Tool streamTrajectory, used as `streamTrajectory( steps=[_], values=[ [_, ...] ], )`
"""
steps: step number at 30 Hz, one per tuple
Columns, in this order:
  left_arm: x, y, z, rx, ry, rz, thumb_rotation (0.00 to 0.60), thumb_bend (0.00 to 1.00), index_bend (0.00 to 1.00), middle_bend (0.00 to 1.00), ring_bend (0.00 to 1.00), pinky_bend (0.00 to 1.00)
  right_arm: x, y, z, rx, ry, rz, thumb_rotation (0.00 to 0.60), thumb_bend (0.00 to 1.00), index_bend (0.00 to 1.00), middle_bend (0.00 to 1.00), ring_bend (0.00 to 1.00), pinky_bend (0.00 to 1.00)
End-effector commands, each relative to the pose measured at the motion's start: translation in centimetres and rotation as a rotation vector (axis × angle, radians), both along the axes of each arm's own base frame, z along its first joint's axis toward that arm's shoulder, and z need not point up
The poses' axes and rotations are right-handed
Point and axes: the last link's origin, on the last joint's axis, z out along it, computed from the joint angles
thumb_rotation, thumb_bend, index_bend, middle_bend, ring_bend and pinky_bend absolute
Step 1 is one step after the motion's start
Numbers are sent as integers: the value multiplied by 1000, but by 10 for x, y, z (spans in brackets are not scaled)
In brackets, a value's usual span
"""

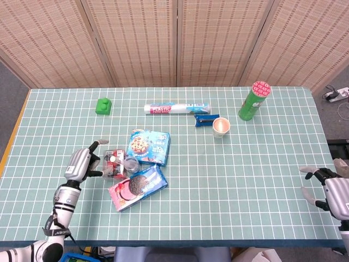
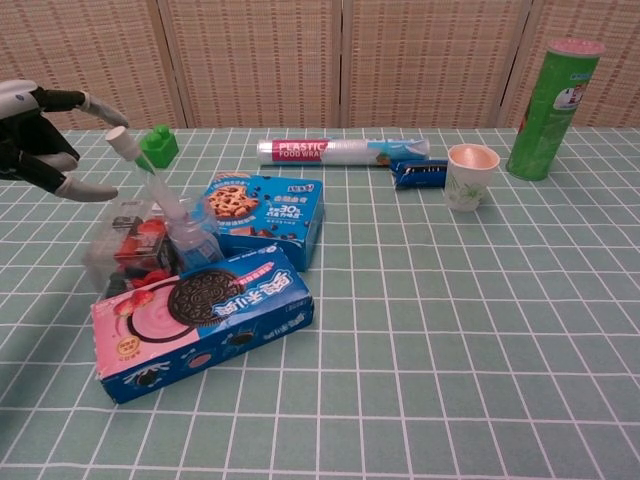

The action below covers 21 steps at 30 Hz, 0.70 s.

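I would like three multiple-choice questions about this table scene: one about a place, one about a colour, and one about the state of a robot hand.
1. Where does the paper cup stand?
A. on the cookie box
B. beside the small blue packet
C. at the table's left edge

2. What colour is the toy block?
A. green
B. red
C. yellow

3. How is the left robot hand?
A. gripping the tall can
B. pressing the cup
C. open, holding nothing

Answers:
1. B, the cup stands right next to the packet.
2. A, both views show it green.
3. C, its fingers are spread, apart from the spray bottle.
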Motion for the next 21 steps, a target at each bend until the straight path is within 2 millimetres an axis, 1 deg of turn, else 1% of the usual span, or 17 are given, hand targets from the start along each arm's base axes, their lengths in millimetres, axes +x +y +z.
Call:
streamTrajectory(
  steps=[1, 5, 9, 13, 16, 21],
  values=[
    [-11, -9, 10, 9, 48, 14, 600, 0, 299, 1000, 1000, 1000, 0, 0, -1, -2, 4, -2, 600, 282, 332, 458, 358, 513],
    [-26, -21, 24, 24, 137, 26, 600, 0, 308, 1000, 1000, 1000, 1, 0, -2, -1, 11, -3, 600, 282, 332, 458, 358, 513],
    [-44, -37, 39, 75, 230, 34, 600, 0, 316, 1000, 1000, 1000, 2, 1, -3, -6, 17, -2, 600, 282, 333, 458, 358, 513],
    [-64, -60, 54, 153, 325, 55, 600, 0, 341, 1000, 1000, 1000, 2, 2, -3, -15, 20, -7, 600, 282, 333, 458, 358, 513],
    [-78, -76, 61, 173, 384, 78, 600, 0, 348, 1000, 1000, 1000, 2, 1, -4, -20, 26, -14, 600, 282, 333, 458, 358, 513],
    [-92, -96, 70, 143, 474, 104, 600, 0, 352, 1000, 1000, 1000, 3, 1, -9, -10, 40, -16, 600, 282, 333, 458, 359, 513]
  ],
)
